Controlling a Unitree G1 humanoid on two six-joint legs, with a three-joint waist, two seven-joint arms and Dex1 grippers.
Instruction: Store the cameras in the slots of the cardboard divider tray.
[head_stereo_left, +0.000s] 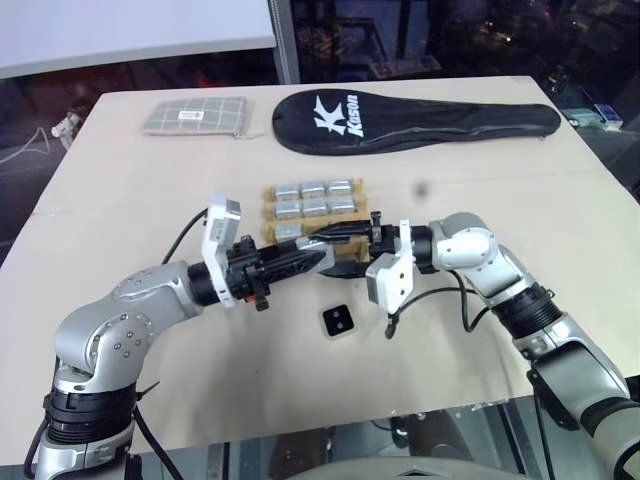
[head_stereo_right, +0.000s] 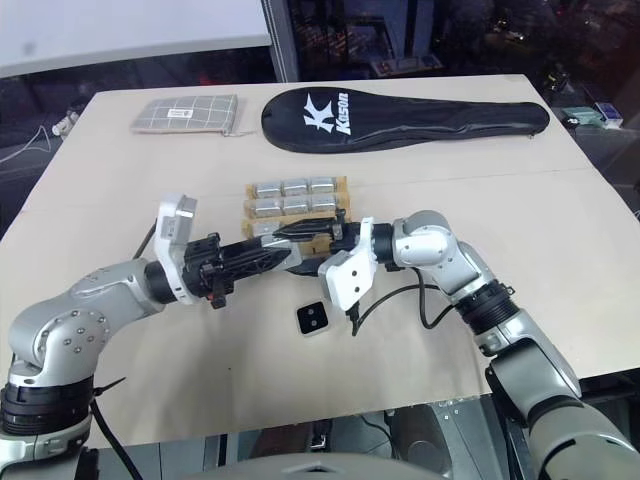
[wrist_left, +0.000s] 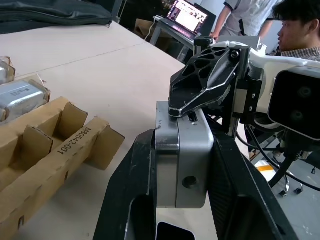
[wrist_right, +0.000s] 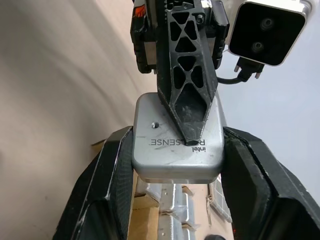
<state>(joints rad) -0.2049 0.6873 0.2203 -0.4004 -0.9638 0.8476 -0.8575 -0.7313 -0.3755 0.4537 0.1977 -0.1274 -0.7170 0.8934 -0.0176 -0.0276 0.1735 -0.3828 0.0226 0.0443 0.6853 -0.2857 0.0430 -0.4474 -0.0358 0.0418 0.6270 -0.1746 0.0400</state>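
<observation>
One silver-grey camera hangs above the table just in front of the cardboard divider tray. My left gripper is shut on its sides. My right gripper is shut on the same camera from the other side, crosswise to the left one. In the head views the two grippers meet over the tray's near edge and hide part of the held camera. Several cameras fill the tray's far and middle rows, and one sits in the near left slot. Another camera with a black face and two lenses lies on the table nearer me.
A long black racket cover lies along the table's far side, with a grey checkered pouch to its left. Two people are beyond the table's edge in the left wrist view.
</observation>
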